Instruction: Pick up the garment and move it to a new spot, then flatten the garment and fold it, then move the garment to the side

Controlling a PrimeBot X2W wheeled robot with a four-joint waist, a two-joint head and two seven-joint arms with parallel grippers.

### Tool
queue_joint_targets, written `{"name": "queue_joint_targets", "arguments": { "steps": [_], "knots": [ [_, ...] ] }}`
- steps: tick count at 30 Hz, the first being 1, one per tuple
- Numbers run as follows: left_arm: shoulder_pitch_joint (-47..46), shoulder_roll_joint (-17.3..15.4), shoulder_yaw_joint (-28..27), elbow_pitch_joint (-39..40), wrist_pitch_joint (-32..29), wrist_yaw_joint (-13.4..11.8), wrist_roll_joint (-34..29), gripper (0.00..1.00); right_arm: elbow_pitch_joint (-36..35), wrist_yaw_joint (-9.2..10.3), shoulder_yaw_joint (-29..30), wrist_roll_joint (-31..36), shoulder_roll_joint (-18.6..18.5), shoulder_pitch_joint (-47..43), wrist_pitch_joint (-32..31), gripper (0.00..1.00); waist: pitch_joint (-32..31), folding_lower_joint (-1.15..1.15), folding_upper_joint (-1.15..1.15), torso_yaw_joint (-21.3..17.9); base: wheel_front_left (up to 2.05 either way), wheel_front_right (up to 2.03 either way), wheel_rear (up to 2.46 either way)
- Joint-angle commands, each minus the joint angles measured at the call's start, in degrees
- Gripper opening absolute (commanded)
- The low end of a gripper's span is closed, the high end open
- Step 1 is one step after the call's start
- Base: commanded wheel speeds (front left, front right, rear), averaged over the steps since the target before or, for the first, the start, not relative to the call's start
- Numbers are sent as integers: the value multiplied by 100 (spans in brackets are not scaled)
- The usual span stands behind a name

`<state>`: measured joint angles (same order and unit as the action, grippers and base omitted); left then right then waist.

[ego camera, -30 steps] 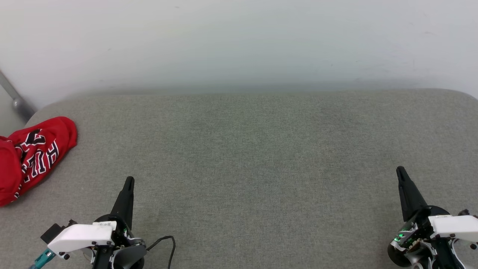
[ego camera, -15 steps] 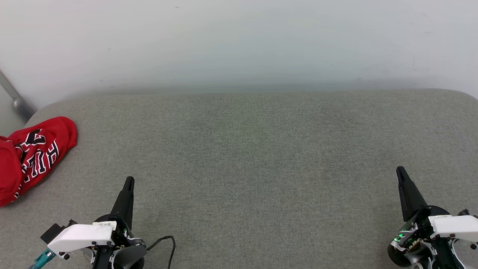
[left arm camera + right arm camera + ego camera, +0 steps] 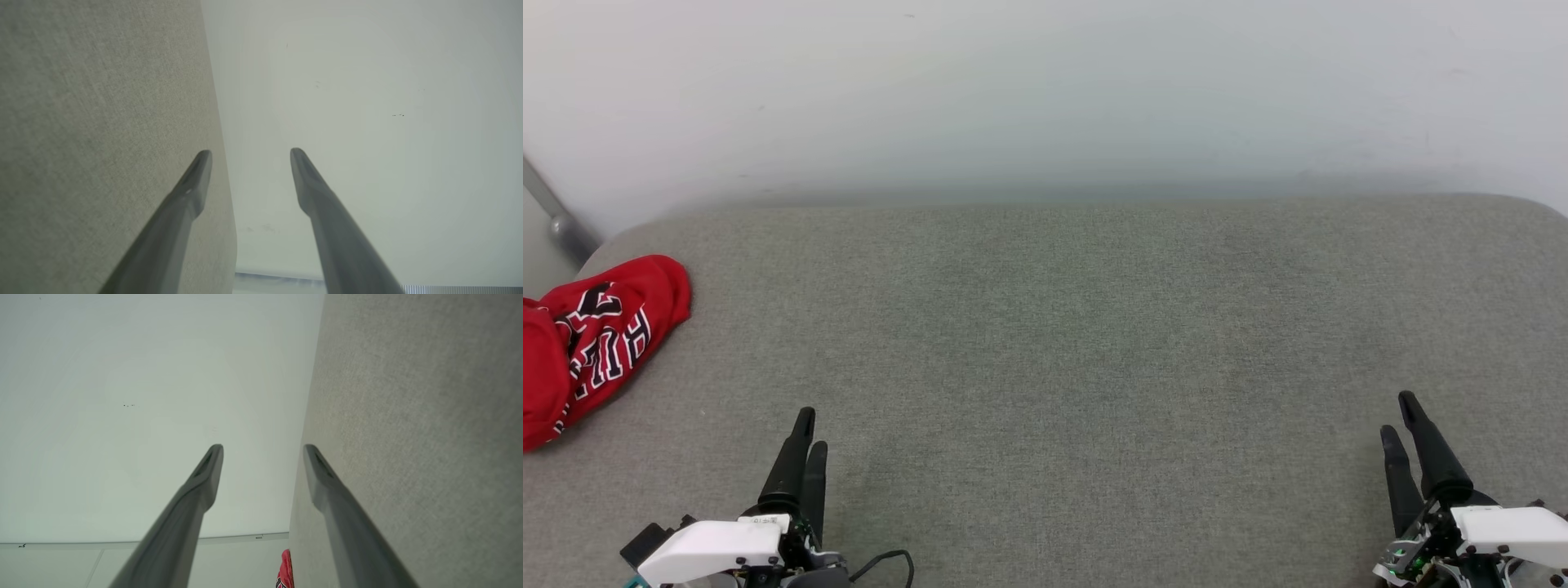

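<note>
Both of your robot's arms are moving slightly at the near edge of a grey padded table (image 3: 1045,327). The left gripper (image 3: 812,429) and right gripper (image 3: 1396,414) have their fingers spread and nothing between them, as each wrist view confirms.

The garment (image 3: 592,343), a red shirt with black, white-edged lettering, lies at the table's far left, well apart from both grippers. It looks rounded and bunched rather than pressed into a flat fold. By that reading you have the whole job ahead: the pick-up, the move, the flattening, the fold and the final shift aside.

Treat that as a judgement. The frame's left edge cuts off most of the shirt, so its sleeves, hem and full shape stay unseen. The right wrist view catches only a red sliver (image 3: 286,569) beside the table's edge.
</note>
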<state>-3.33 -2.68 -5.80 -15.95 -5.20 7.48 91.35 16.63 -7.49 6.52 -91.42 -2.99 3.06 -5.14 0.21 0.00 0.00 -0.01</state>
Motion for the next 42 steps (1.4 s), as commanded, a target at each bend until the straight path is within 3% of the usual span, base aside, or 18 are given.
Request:
{"name": "queue_joint_targets", "arguments": {
  "steps": [1,8,27,42],
  "knots": [
    [-60,-9,-14,153,81,-3,-142,100,-122,-1,27,129,0,37,72,100,2,0,0,0,0,0,0],
    [-51,-11,-48,414,274,-163,-871,100,-334,-1,144,927,1,-12,264,100,13,0,0,3,0,0,0],
    [115,-14,485,955,724,-992,-3436,100,-1187,-1,-52,3735,4,-311,718,100,37,0,0,15,0,0,0],
    [234,-149,887,1078,1024,-1410,-4906,100,-1439,0,-165,5221,6,-554,1015,100,22,0,0,16,0,0,0]
  ]
}}
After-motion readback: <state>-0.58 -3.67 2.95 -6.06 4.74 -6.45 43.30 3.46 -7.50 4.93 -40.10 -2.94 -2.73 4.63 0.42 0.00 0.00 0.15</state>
